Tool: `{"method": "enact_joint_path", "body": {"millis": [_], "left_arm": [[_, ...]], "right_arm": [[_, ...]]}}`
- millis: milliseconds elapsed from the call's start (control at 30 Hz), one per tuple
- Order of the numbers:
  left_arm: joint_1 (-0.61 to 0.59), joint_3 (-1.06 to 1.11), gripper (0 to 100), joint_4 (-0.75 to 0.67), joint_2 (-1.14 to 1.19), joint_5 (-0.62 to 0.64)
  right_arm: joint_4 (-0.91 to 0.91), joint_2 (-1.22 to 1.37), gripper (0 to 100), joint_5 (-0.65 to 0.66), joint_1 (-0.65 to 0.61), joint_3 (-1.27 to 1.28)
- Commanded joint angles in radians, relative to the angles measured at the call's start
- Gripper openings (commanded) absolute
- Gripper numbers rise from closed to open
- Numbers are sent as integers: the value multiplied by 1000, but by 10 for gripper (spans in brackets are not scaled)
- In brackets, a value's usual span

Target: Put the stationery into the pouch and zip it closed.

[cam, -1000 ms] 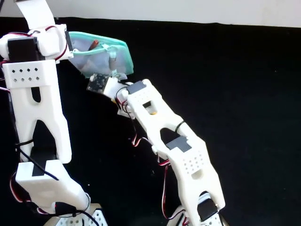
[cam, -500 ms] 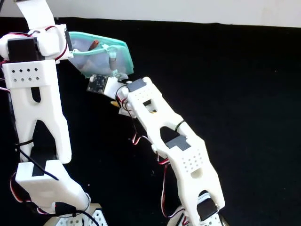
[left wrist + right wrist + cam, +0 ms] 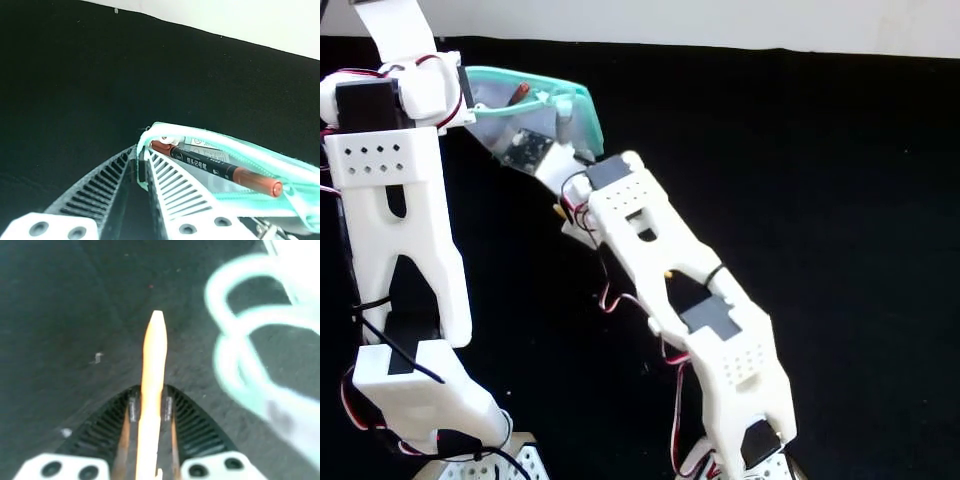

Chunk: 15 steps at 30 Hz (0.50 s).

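Pouch point(image 3: 576, 106): far left on surface point(image 3: 800, 180), rim in left pincer point(image 3: 140, 156). Marker point(image 3: 215, 166): inside pouch. Pen point(image 3: 153, 360): in right pincer point(image 3: 149, 394), just beside pouch.

High view fixed overhead, looking down on bench point(image 3: 820, 150) and both arms; left wrist view along left hand point(image 3: 141, 162), close on pouch point(image 3: 235, 200); right wrist view along right hand point(image 3: 150, 392), near bench; pouch common to all.

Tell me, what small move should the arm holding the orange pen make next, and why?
Probably ease the orange pen tip-first toward the open mouth of the pouch. The right gripper grips it outside the pouch, while the left gripper holds the rim; a brown pen already lies inside.
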Motion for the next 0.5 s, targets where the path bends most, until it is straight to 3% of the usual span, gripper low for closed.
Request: {"method": "enact_joint_path", "body": {"millis": [0, 367, 467], "left_arm": [[-1, 7, 7, 2, 54, -9], [-1, 7, 7, 2, 54, -9], [-1, 7, 7, 3, 54, -9]], "right_arm": [[71, -104, 6, -26, -25, -19], [251, -222, 6, -71, -58, -15], [252, -280, 6, -138, -51, -21]]}}
